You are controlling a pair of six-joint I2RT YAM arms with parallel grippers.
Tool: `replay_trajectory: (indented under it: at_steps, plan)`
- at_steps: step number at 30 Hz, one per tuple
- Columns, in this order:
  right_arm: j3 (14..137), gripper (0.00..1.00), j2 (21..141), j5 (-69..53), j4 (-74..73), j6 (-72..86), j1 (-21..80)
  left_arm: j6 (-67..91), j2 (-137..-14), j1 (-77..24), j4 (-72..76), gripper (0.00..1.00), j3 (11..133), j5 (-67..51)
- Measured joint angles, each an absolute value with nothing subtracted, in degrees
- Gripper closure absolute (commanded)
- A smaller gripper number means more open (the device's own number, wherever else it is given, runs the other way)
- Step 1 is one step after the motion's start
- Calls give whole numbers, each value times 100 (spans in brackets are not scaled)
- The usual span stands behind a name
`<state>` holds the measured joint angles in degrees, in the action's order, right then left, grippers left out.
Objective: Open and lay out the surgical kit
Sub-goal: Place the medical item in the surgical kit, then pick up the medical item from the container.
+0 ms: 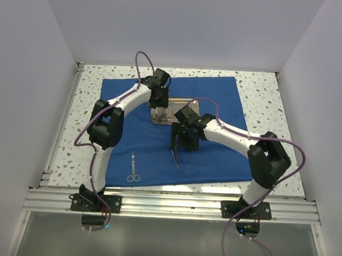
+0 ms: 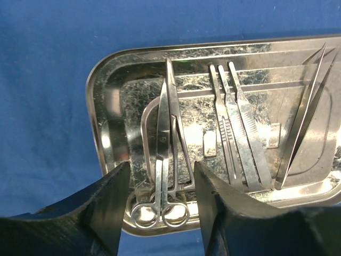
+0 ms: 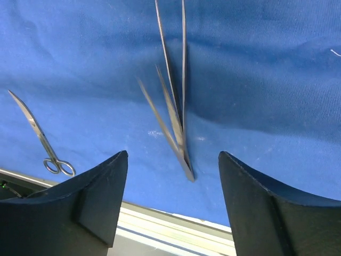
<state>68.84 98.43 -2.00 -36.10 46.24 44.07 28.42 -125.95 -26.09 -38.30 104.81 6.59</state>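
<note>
The royal-blue cloth (image 1: 218, 96) lies spread flat on the table. On it at the back stands the steel tray (image 2: 96, 106), holding scissors (image 2: 162, 144), a ringed forceps under them, flat handles (image 2: 234, 133) and tweezers (image 2: 309, 106). My left gripper (image 2: 161, 170) hangs over the tray's near end, open, its fingers on either side of the scissors' rings without touching. My right gripper (image 3: 173, 156) is open above the cloth. Below it, thin silver tweezers (image 3: 176, 122) are blurred, free of both fingers. Another pair of scissors (image 3: 40, 136) lies on the cloth to the left.
An aluminium rail (image 1: 173, 204) runs along the near edge, just past the cloth's front hem. Speckled tabletop (image 1: 263, 92) shows around the cloth. White walls close in the sides and back.
</note>
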Motion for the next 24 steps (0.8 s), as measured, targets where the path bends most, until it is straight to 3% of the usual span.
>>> replay_trajectory:
  at_steps: [5, 15, 18, 22, 24]
  plan:
    - [6890, 26, 9539, -99, -3782, 4600, 4407, 2790, -12790, -2694, -3822, 53, 10481, 711]
    - [6910, 24, 7745, 405, -4584, 4536, 4307, 2779, -13063, -2703, -3809, 67, 10575, 926]
    - [6910, 23, 7406, 519, -4827, 4532, 4104, 2801, -13152, -2711, -3892, 76, 10718, 969]
    - [6888, 23, 7150, 530, -5041, 4493, 3677, 2840, -13163, -2733, -3907, 97, 10709, 1072]
    - [6864, 23, 7081, 515, -5100, 4447, 3426, 2867, -13161, -2751, -3874, 100, 10672, 1076]
